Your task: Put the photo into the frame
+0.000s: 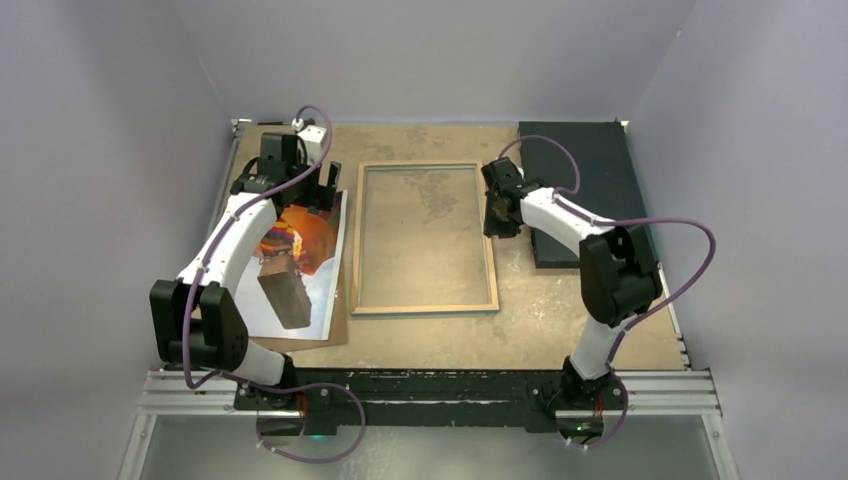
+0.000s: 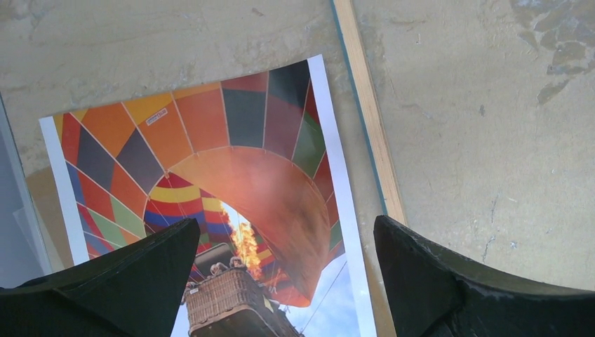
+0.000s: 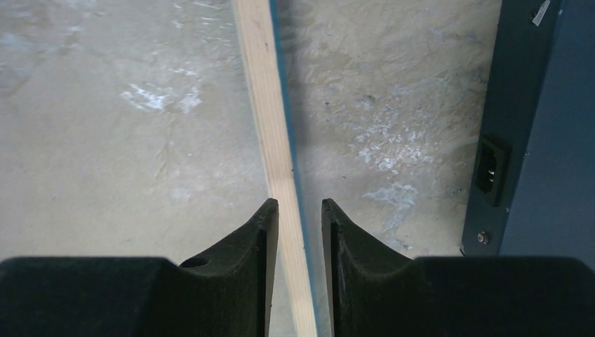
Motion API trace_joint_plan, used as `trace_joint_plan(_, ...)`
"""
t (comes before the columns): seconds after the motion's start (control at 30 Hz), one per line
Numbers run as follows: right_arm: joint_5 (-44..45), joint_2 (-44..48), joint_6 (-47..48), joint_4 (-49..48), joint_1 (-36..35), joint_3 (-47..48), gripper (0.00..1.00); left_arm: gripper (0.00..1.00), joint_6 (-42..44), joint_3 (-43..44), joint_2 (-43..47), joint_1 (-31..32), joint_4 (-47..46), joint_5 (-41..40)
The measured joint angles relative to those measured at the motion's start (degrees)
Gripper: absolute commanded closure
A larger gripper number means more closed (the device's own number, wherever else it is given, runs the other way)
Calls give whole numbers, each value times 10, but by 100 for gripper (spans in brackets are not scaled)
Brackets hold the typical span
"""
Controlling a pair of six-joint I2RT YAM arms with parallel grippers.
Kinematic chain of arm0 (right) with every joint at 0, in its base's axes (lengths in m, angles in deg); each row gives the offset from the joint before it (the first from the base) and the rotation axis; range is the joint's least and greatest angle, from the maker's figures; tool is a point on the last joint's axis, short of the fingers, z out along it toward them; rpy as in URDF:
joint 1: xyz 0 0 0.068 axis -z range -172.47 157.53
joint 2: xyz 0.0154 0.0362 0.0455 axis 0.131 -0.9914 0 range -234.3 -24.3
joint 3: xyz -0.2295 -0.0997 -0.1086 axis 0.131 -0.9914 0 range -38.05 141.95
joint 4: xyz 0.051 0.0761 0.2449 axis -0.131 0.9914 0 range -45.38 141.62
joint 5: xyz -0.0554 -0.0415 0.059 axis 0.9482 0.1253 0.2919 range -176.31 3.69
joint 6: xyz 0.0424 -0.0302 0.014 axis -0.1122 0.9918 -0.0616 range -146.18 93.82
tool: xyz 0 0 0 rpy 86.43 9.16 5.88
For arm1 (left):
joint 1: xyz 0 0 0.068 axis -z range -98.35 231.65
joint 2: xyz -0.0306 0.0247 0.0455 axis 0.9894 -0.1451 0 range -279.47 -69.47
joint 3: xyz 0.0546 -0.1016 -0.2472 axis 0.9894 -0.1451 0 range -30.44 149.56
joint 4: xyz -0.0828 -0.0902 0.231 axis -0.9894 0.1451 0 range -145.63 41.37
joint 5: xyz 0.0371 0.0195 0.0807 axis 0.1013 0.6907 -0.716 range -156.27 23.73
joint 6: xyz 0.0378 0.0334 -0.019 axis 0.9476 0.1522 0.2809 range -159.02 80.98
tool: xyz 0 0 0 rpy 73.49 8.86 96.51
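Found the left gripper [image 2: 285, 223] spread wide and empty, hanging over the balloon end of the photo [image 2: 210, 140]. Saw the photo face up just left of the frame [image 1: 424, 309], lying on a brown backing board [image 1: 340, 335]. Found the right gripper [image 3: 299, 203] narrowed astride the frame's right rail, one finger on each side; could not tell whether clamped or merely close. Noted the frame flat on the table [image 1: 560, 320], tan side up, with a dark box [image 1: 590, 170] right of the frame.
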Motion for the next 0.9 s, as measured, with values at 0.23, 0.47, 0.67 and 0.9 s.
trace_joint_plan(0.23, 48, -38, -24, 0, -2, 0, 67, 7, 12, -7, 0, 0, -8, 0)
trace_joint_plan(0.47, 59, 1, -61, -21, -39, 0, 66, 8, 20, -43, -3, 0, -12, 3)
trace_joint_plan(0.67, 40, 16, -95, -73, -87, -8, 69, 18, 20, -87, -23, 9, -45, -2)
trace_joint_plan(0.9, 21, 1, -130, -101, -77, -93, 70, 26, 17, -100, -85, 82, -70, -26)
